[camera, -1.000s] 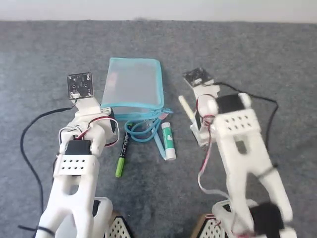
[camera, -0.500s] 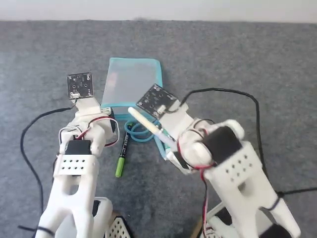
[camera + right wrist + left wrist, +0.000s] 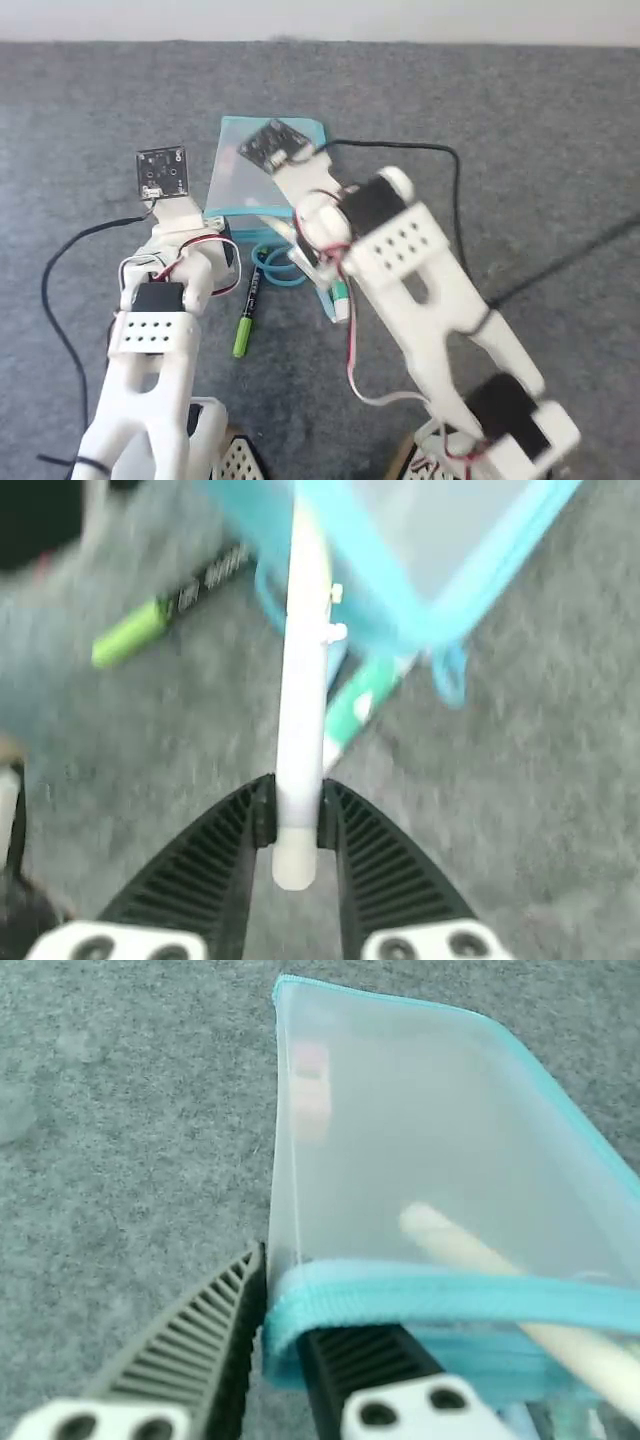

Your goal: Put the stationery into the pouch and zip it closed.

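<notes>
A clear pouch (image 3: 240, 175) with teal trim is held tilted up at the table's middle. My left gripper (image 3: 215, 222) is shut on its near-left corner; in the left wrist view the fingers (image 3: 230, 1330) pinch the teal zip edge (image 3: 420, 1295). My right gripper (image 3: 297, 815) is shut on a white pen (image 3: 300, 700), whose far end enters the pouch mouth (image 3: 350, 600). Through the clear wall the pen (image 3: 460, 1250) shows inside. A green marker (image 3: 246, 310), a blue pen (image 3: 322, 290) and a green-and-white glue stick (image 3: 342, 298) lie on the mat in front of the pouch.
A teal cord loop (image 3: 280, 265) trails from the pouch's zip end among the loose items. Black cables (image 3: 60, 300) run across the grey mat on both sides. The right arm (image 3: 400, 260) stretches over the glue stick and blue pen.
The right arm has swung left with the white pen, from beside the glue stick to over the pouch. The pen's tip is now in the pouch mouth. The left arm has not moved.
</notes>
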